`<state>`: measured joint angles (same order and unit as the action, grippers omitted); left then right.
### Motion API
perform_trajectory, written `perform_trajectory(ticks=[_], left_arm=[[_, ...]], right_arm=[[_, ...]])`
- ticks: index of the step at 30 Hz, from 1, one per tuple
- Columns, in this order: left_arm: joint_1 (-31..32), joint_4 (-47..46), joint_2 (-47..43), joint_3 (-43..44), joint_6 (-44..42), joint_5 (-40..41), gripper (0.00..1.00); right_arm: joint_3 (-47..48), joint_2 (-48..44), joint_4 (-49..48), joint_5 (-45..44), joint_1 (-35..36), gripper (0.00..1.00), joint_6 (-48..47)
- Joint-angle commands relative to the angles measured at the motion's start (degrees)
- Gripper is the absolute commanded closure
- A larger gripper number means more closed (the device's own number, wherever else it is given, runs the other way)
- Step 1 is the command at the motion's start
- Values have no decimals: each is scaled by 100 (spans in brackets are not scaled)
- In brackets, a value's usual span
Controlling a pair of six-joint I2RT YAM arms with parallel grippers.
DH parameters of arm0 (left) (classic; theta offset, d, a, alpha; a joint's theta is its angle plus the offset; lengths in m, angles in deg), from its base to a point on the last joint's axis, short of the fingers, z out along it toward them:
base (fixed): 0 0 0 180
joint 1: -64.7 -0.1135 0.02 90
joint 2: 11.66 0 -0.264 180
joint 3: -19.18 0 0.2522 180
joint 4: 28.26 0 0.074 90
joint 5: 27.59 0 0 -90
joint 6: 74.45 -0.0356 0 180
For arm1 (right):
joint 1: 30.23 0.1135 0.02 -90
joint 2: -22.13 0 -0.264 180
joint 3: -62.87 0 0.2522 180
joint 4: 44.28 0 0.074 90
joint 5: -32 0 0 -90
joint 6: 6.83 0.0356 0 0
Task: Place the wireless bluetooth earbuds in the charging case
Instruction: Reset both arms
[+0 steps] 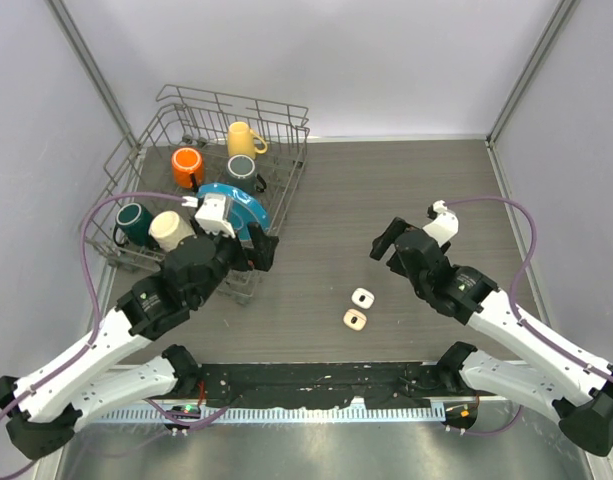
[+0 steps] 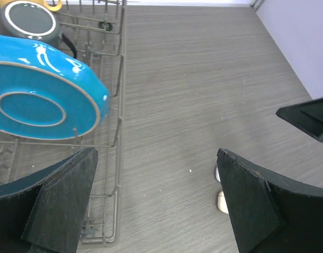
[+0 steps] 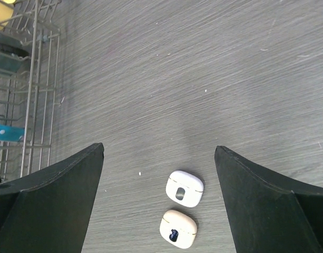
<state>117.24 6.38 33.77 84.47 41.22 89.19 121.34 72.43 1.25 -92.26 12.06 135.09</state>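
Arms angle inward from their bases at the near edge, elbows bent. The left arm leans up and right, so the left gripper [image 1: 262, 250] hangs at the right edge of the rack [image 1: 286, 170]. Its jaws stand wide apart with nothing between them; its wrist view [image 2: 157, 158] shows bare table in the gap. The right arm leans up and left. The right gripper [image 1: 384, 240] hangs over open table, above and to the right of the cases in the top view, apart from them. Its jaws are also spread wide and hold nothing [image 3: 159, 153].

The white case [image 1: 362, 297] and the cream case [image 1: 355, 320] lie just beside each other on the table [image 1: 406, 180], between the two arms and nearer the front edge. In the right wrist view the white case [image 3: 184, 188] lies above the cream case [image 3: 178, 229], each showing a small dark opening. Whether earbuds sit in them is too small to tell.

The table is dark grey wood grain. The wire rack stands at its far left, holding a blue plate [image 1: 241, 208] on edge and five mugs: yellow [image 1: 244, 138], orange [image 1: 188, 165], grey [image 1: 241, 166], green [image 1: 134, 220] and cream [image 1: 169, 230]. Pale walls [image 1: 386, 60] with metal posts [image 1: 531, 70] enclose the table.
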Motion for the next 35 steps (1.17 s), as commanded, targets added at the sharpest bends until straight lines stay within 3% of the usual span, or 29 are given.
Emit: perform_trajectory(ticks=[1, 9, 35], left_arm=[[-647, 442, 167, 85, 131, -806, 0], [-709, 566, 432, 551, 517, -781, 0], [-709, 320, 62, 217, 632, 107, 0]], right_arm=[[-32, 76, -627, 375, -9, 8, -690], [-76, 15, -707, 245, -1, 9, -1096], [-173, -56, -637, -186, -9, 8, -1351]])
